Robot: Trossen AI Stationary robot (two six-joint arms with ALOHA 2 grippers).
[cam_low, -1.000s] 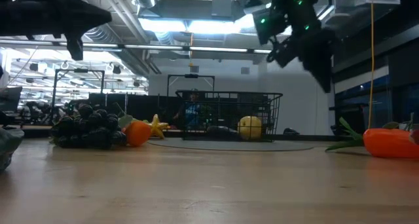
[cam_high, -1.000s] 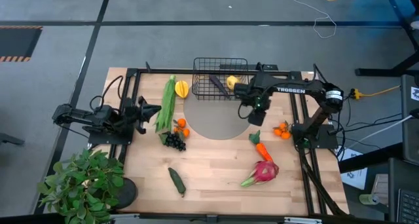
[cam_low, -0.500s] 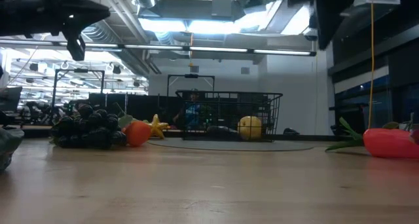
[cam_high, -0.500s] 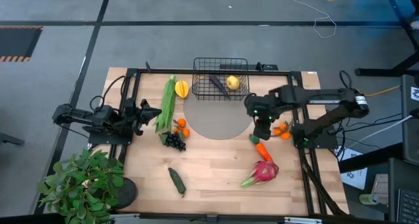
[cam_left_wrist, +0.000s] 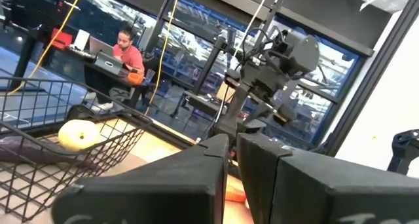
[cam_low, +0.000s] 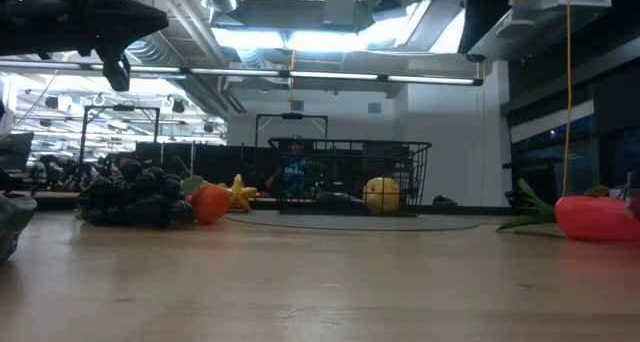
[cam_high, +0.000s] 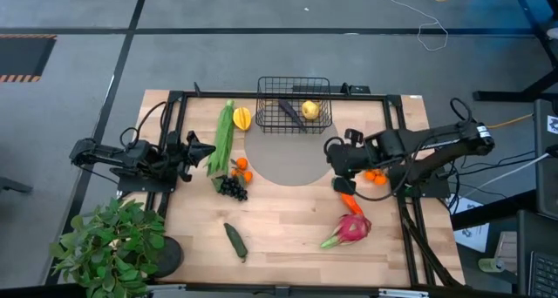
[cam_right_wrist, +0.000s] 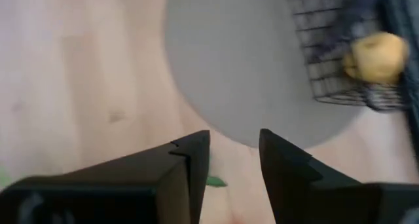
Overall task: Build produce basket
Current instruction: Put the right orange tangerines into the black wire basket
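The black wire basket (cam_high: 294, 104) stands at the table's far edge and holds a purple eggplant (cam_high: 289, 111) and a yellow fruit (cam_high: 309, 110). On the table lie corn (cam_high: 224, 137), starfruit (cam_high: 241, 118), oranges (cam_high: 241, 167), grapes (cam_high: 232, 187), a cucumber (cam_high: 236, 241), a carrot (cam_high: 349, 199), a dragon fruit (cam_high: 352, 228) and more oranges (cam_high: 377, 173). My right gripper (cam_high: 338, 163) (cam_right_wrist: 234, 144) hangs open and empty, high over the grey mat's right edge, just beyond the carrot. My left gripper (cam_high: 210, 148) (cam_left_wrist: 232, 144) is shut and empty, raised beside the corn.
A round grey mat (cam_high: 292, 159) lies in front of the basket. A potted plant (cam_high: 113, 246) stands at the near left corner. Black frame rails (cam_high: 405, 220) run along the table's sides. A person (cam_left_wrist: 124, 47) sits in the room beyond the table.
My right gripper has drawn away from the basket's right side toward the table's near right, rising out of the low view and tipping steeply downward. It now hangs over the mat's edge by the carrot. Its finger gap looks unchanged. No produce has moved.
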